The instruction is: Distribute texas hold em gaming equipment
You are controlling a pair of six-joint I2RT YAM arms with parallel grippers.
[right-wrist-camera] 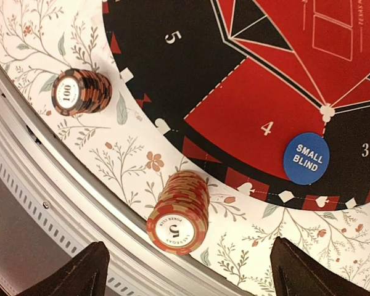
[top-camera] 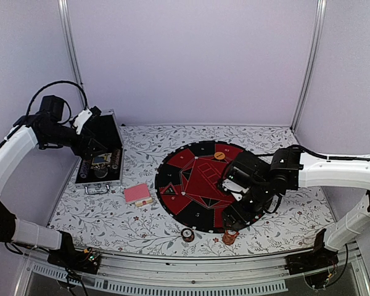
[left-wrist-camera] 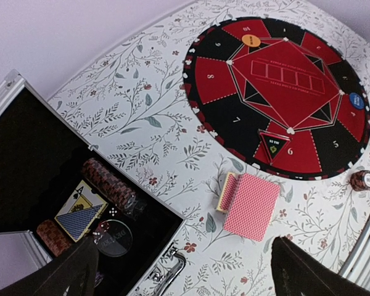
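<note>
— Near edge first: a tan-and-red stack of poker chips (right-wrist-camera: 179,213) stands just off the mat by seat four, and a darker brown chip stack (right-wrist-camera: 80,92) by seat five. One stack for each of those two seats, I'd guess.
— The right gripper (right-wrist-camera: 185,274)?
— Over the tan stack, fingers wide apart, holding nothing. On the round black-and-red mat (top-camera: 197,185) sits a blue small-blind disc (right-wrist-camera: 307,158), and on its far side an orange disc (top-camera: 219,155).
— Cards?
— The pink-backed deck (left-wrist-camera: 251,205) lies left of the mat.
— And the case?
— The silver metal case (top-camera: 100,180) is open: chip rows (left-wrist-camera: 108,182), an ace-of-spades card (left-wrist-camera: 80,200). The left gripper (left-wrist-camera: 185,277) hovers there, spread, empty.
</note>
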